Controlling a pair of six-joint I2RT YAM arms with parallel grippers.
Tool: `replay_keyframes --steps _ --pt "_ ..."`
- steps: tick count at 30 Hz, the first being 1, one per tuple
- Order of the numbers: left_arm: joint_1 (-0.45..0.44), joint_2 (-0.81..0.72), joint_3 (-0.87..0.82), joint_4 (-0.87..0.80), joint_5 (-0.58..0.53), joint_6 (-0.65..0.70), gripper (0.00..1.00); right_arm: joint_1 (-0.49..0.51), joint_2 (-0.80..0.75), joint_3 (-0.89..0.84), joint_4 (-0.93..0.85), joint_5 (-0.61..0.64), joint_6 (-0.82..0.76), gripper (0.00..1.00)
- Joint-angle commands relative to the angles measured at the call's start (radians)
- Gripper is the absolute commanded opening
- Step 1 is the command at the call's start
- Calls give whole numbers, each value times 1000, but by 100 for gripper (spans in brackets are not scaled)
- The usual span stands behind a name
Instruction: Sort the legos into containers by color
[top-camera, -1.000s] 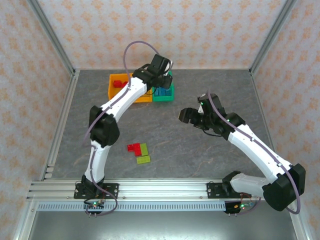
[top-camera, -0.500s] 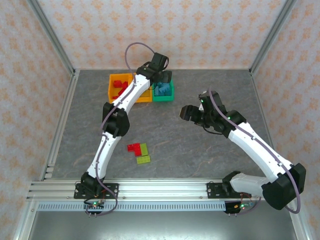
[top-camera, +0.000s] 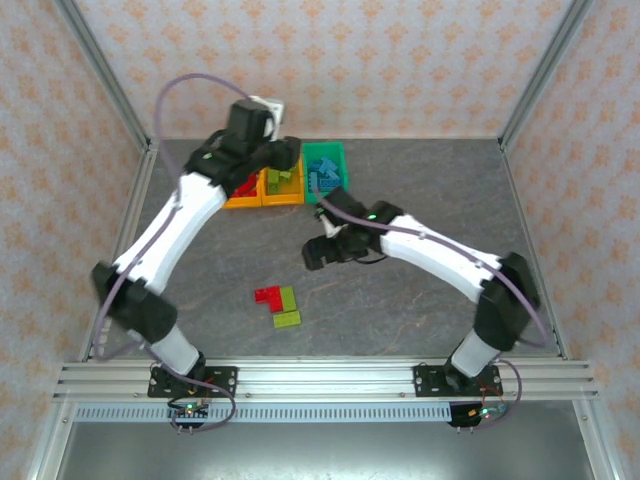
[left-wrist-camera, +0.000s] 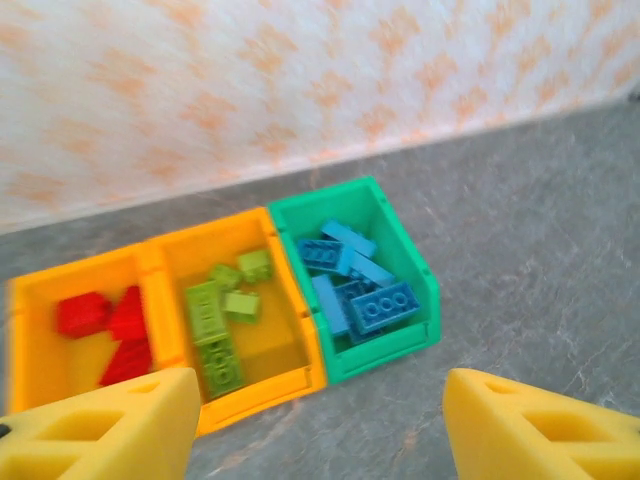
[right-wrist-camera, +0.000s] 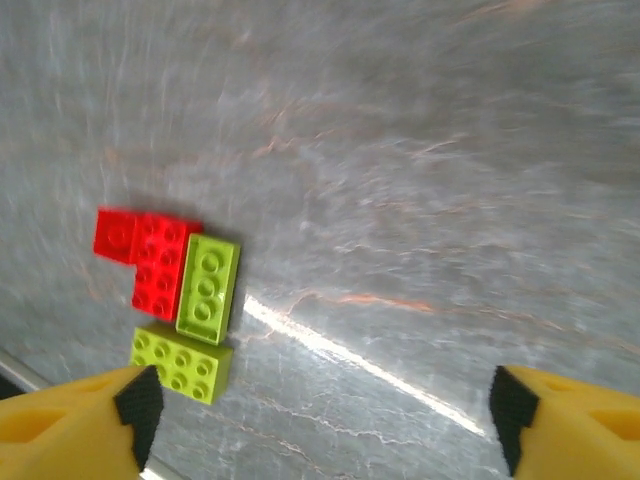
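Nearest the bases, a touching cluster of small studded plastic bricks (top-camera: 279, 305), red and lime green, lies on the grey table (top-camera: 420, 300); one lime brick (right-wrist-camera: 207, 282) runs near-to-far, the other (right-wrist-camera: 180, 362) crosswise; the right gripper (right-wrist-camera: 322, 415), jaws wide apart and empty, hangs just beyond and right of them, much the nearer; the left gripper (left-wrist-camera: 318, 420), likewise parted and empty, hovers by the three open plastic bins (left-wrist-camera: 385, 352) at the far wall.

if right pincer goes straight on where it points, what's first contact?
Likely bare table beside the loose legos. Depth is unclear, so the right pincer could clip the lime lego next to the red one.

White arms (top-camera: 175, 225), black joints (top-camera: 130, 300), purple cables (top-camera: 190, 78), yellow gripper fingers (left-wrist-camera: 100, 430).
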Motion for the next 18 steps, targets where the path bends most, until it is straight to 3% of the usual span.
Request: replay_keyframes --steps 1,8,18 --pt "74 -114 -169 3 -66 22 73 77 132 78 -120 9 -167 91" --pt "184 -324 -376 -80 -109 13 92 157 339 202 -120 -16 -177 92" --pt "186 -357 -431 -89 -113 0 95 172 434 203 -37 -38 -145 90"
